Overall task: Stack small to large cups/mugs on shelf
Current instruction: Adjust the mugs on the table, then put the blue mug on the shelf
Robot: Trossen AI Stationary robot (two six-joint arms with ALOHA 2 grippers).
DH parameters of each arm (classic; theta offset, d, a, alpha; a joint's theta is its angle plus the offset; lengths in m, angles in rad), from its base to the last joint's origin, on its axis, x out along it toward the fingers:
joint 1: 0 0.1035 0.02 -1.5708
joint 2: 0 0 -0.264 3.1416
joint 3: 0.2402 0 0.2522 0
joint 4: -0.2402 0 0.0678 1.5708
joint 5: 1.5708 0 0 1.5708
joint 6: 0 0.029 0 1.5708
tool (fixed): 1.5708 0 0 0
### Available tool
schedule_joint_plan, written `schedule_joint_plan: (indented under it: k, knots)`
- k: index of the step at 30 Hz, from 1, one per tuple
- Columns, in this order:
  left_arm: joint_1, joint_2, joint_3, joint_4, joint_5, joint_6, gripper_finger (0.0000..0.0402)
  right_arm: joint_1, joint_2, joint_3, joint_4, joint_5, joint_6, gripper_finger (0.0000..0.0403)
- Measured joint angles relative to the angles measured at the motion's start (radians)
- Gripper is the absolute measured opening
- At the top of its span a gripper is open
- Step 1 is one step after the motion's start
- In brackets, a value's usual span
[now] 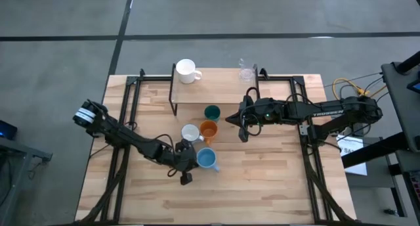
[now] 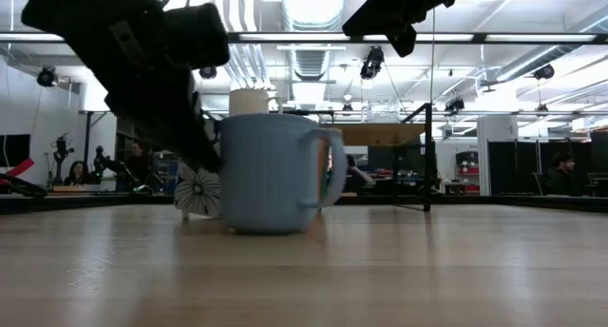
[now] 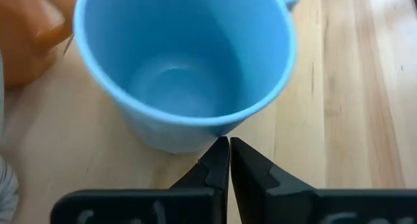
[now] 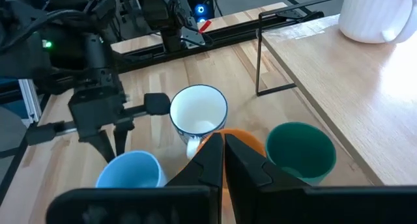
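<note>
Light blue is what fills my left wrist view: the light blue mug (image 3: 186, 68) stands upright on the worktop (image 1: 262, 180), and my left gripper (image 3: 229, 160) is fully closed, empty, its tips just beside the mug's rim. From above I see that mug (image 1: 207, 159) in a cluster with the white patterned mug (image 1: 190, 133), the orange mug (image 1: 209, 129) and the dark green cup (image 1: 212, 113), all on the worktop in front of the shelf (image 1: 216, 91). On the shelf I see 1 plain white mug (image 1: 186, 71) and a clear glass (image 1: 247, 71). My right gripper (image 4: 221, 155) hovers to the right of the orange mug, fingers pressed together, holding nothing.
</note>
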Motion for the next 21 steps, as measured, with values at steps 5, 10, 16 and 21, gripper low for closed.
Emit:
schedule_joint_plan:
  k: [5, 10, 16, 21]
  knots:
    - [0.001, 0.001, 0.053, -0.026, -0.029, 0.064, 0.0000, 0.000, 0.000, 0.000, -0.001, -0.004, 0.002, 0.0009]
    - [0.017, -0.005, 0.074, -0.039, -0.034, 0.101, 0.0000, 0.000, 0.000, 0.000, -0.003, -0.005, 0.003, 0.0009]
    - [0.018, -0.036, 0.093, -0.077, -0.036, 0.117, 0.0000, 0.006, 0.000, -0.012, -0.004, -0.023, 0.019, 0.0009]
    - [0.015, -0.143, 0.123, -0.332, -0.092, 0.150, 0.0000, 0.014, 0.000, -0.033, -0.007, -0.023, 0.025, 0.0009]
